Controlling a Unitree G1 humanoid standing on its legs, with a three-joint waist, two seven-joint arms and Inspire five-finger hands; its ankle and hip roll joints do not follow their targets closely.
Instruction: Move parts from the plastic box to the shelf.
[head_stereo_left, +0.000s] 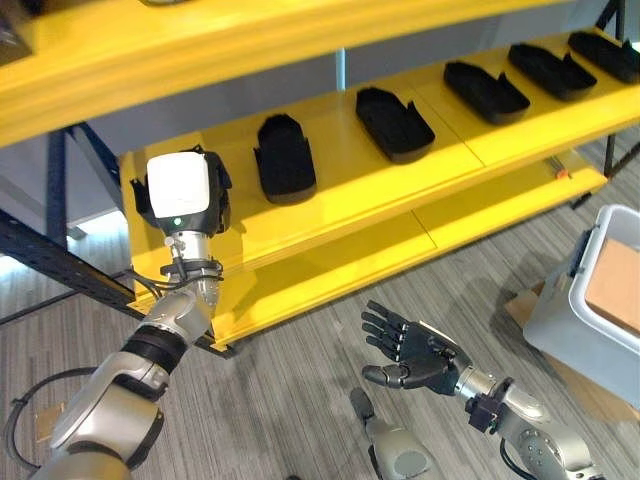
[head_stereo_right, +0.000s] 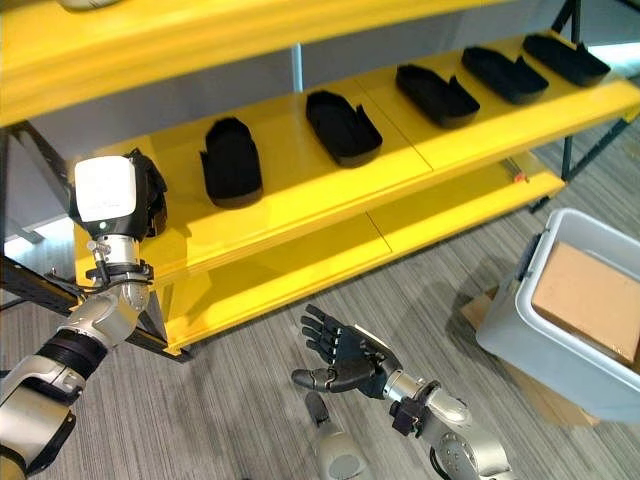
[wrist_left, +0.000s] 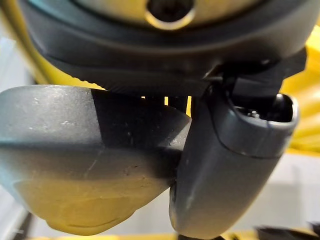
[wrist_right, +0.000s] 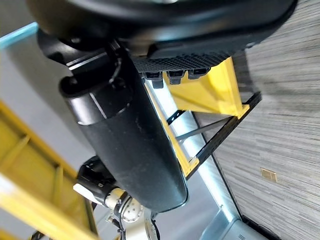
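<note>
The left robot hand is raised at the left end of the yellow shelf, its fingers wrapped round a black moulded part resting on the shelf's edge. Five more black parts lie in a row along the same shelf, spaced apart toward the right. The right robot hand hovers low over the grey wood-grain floor, palm sideways, fingers spread and empty. A grey plastic box stands on the floor at right, a brown cardboard piece inside.
</note>
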